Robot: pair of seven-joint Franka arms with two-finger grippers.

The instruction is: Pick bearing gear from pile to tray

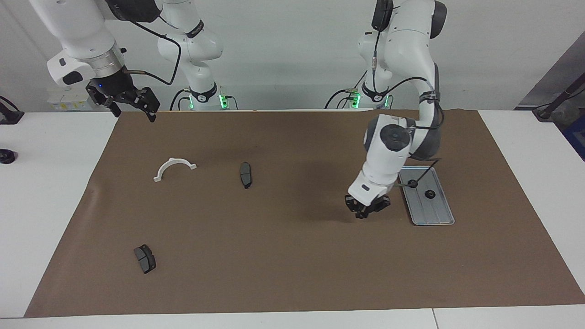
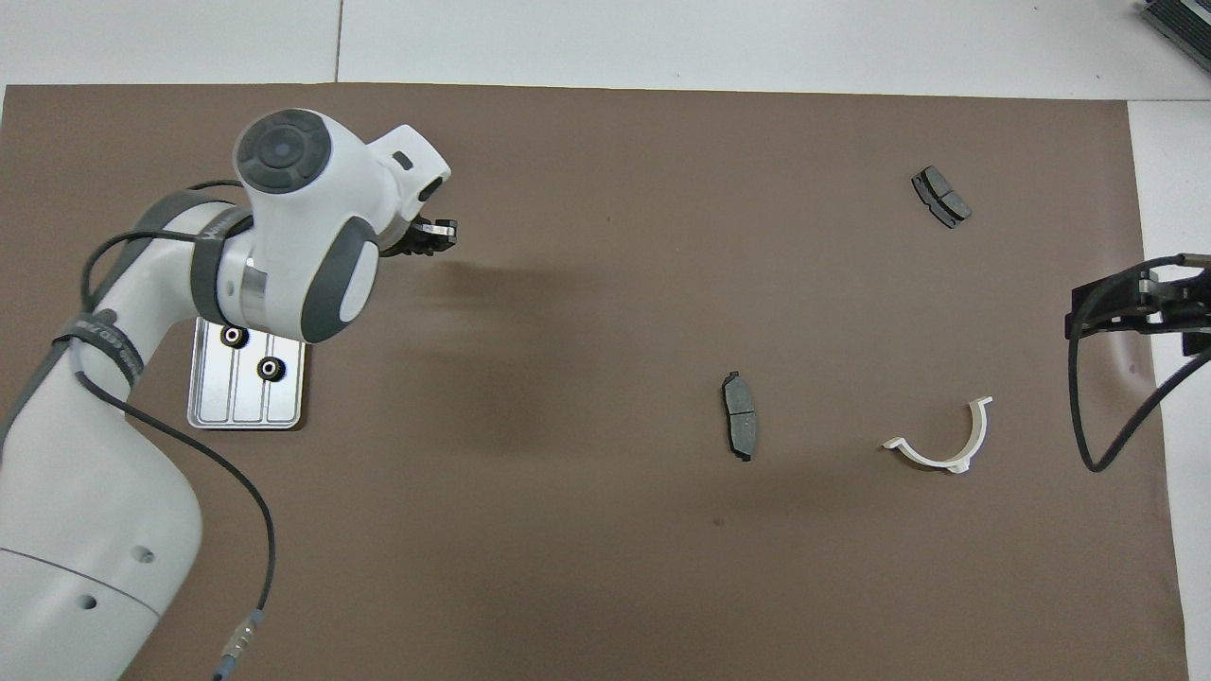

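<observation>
Bearing gear [image 2: 441,228] is up in the air right now, pinched at the very tip of the left tool [image 1: 363,213], whose fingertips are clenched on it. From the overhead view it's just a small dark round bit with a pale middle poking out from under the wrist, so don't ask me for details. That tool hangs over the brown mat [image 1: 274,256] just beside the tray [image 1: 434,215], on the side toward the right arm's end of the worktop, not over the tray itself, and its shadow falls on the mat a bit away from it. The tray lies flat on the mat toward the left arm's end, with two gears in it: one [image 1: 412,183] nearer to the robots, the other [image 1: 429,193] close beside it and a little farther out. The left arm's cable crosses the robots' end of the tray in the facing view. Right tool [image 1: 134,112] is released, fingers spread wide, and waits high over the mat's side edge at its own end, about midway along it. Rest of the stuff sits on the mat well apart from each other: a white half-ring bracket [image 1: 174,167], one brake pad [image 1: 245,174] between the bracket and the left tool, and another brake pad [image 1: 145,258] much farther from the robots, toward the right arm's end.
</observation>
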